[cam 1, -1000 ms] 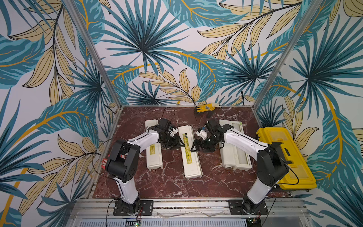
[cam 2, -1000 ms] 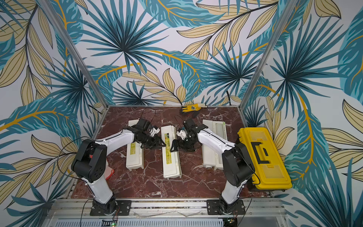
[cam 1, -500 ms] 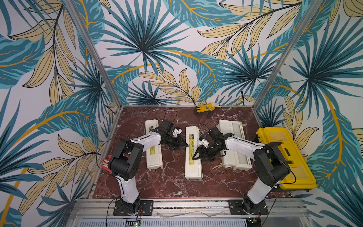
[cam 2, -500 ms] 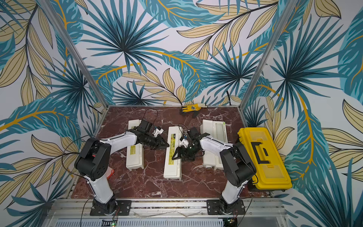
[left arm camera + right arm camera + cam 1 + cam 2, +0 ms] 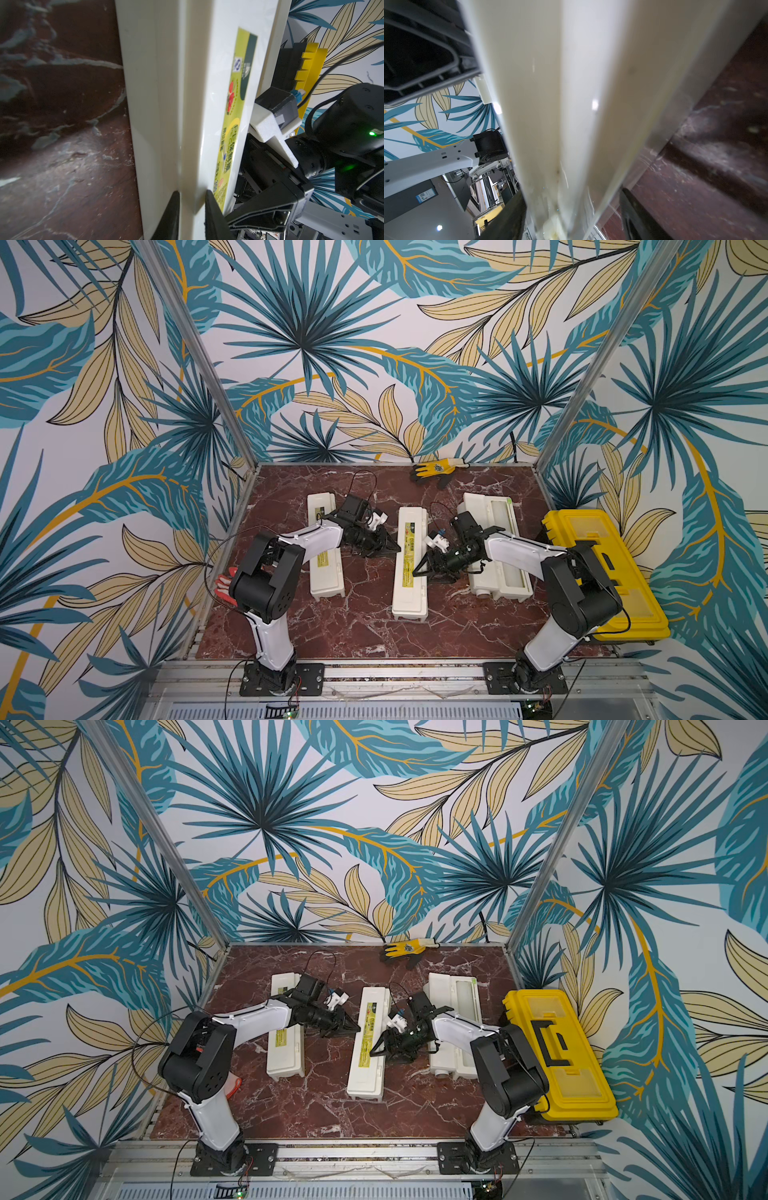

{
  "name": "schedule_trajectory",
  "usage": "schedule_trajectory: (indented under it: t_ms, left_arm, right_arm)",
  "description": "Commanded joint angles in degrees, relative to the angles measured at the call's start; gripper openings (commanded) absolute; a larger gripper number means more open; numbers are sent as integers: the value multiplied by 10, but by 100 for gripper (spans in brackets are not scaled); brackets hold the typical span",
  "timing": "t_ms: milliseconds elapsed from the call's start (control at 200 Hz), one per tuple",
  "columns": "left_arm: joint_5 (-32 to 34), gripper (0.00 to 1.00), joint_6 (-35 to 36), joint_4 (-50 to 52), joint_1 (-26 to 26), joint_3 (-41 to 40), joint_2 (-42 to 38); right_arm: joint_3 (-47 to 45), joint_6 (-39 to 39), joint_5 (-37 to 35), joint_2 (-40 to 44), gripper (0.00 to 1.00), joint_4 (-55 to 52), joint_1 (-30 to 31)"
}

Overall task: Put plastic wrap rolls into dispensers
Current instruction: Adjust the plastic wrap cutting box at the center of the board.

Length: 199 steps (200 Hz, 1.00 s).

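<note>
Three dispensers lie lengthwise on the red marble desk (image 5: pixel 365 635), side by side and apart.

Left dispenser (image 5: pixel 326 578): lid down, label up. The left arm reaches across it.

Middle dispenser (image 5: pixel 409 585): lid down, label up, an arm at each long side.
- Left fingers (image 5: pixel 172 216): clamped together on a raised ridge along one long edge, just beside the label.
- Right fingers (image 5: pixel 512 218): apart, straddling the opposite long edge. One lies against the box, and a sliver of desk shows between the other and the box. This view is blurred.

Right dispenser (image 5: pixel 513 572): lid swung open and lying flat beside the trough. A milky strip shows inside; I cannot tell whether it is a roll.

Toolbox (image 5: pixel 602 572): yellow, at the desk's right edge, near the right dispenser.

Yellow glove (image 5: pixel 436 468): against the back wall.
</note>
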State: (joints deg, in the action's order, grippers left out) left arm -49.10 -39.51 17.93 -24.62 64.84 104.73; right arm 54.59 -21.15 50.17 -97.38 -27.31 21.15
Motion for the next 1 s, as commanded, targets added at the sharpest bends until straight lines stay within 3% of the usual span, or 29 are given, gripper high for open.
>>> schedule_trajectory:
  t_ms: [0, 280, 426, 636, 921, 991]
  left_arm:
    - [-11, 21, -1, 9, -25, -28, 1]
    - [-17, 20, 0, 9, -31, -34, 5]
    - [-22, 18, 0, 9, -35, -35, 5]
    - [-31, 16, -1, 9, -39, -34, 3]
    - [-43, 13, 1, 9, -43, -29, 2]
    - [-29, 19, 1, 9, -43, -25, -6]
  right_arm:
    - [-21, 8, -17, -10, 62, 29, -7]
    - [-29, -33, -27, -21, 46, 80, -15]
    - [-23, -41, -42, -12, 45, 85, -16]
    - [-18, -39, -72, 23, 81, 91, -17]
    - [-8, -50, -97, 16, 83, 101, -19]
    - [-3, -55, -109, 18, 82, 106, -20]
